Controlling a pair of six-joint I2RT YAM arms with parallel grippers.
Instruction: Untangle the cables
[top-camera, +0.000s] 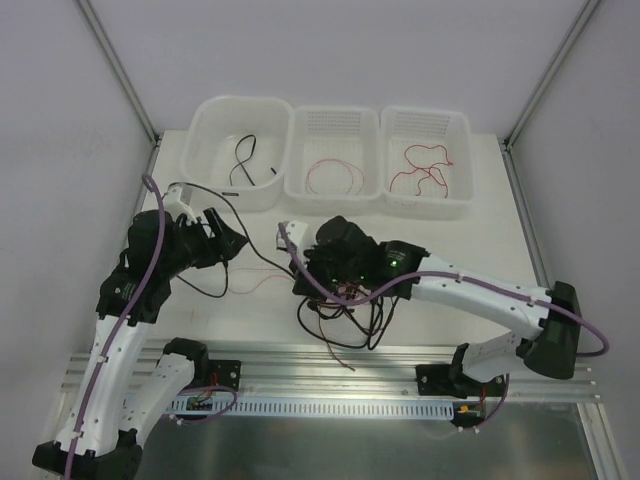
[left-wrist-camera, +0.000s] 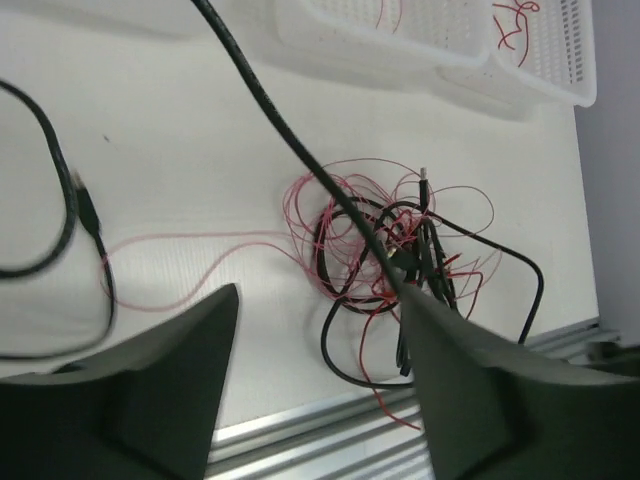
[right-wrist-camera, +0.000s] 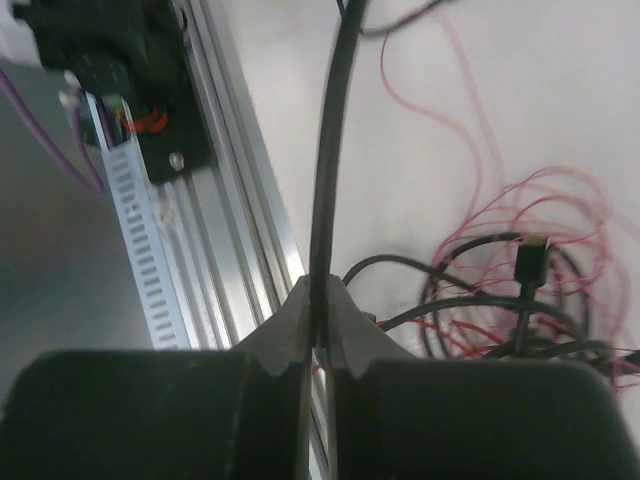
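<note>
A tangle of black, red and fine pinkish cables (top-camera: 345, 318) lies on the white table near the front rail; it also shows in the left wrist view (left-wrist-camera: 400, 240) and the right wrist view (right-wrist-camera: 520, 290). My right gripper (top-camera: 303, 283) hangs just left of the tangle, shut on a black cable (right-wrist-camera: 330, 150) that runs taut away from its jaws (right-wrist-camera: 320, 305). That cable (left-wrist-camera: 270, 100) crosses the left wrist view to the right finger (left-wrist-camera: 480, 390). My left gripper (top-camera: 232, 243) is wide open and empty (left-wrist-camera: 320, 300), above the table left of the tangle.
Three white bins stand at the back: the left one (top-camera: 205, 150) holds a black cable, the middle (top-camera: 300, 180) and right (top-camera: 462, 185) ones hold red cables. A black cable with a plug (left-wrist-camera: 85, 210) and a pink wire (left-wrist-camera: 200, 240) lie left of the tangle. The aluminium rail (top-camera: 330, 375) runs along the front.
</note>
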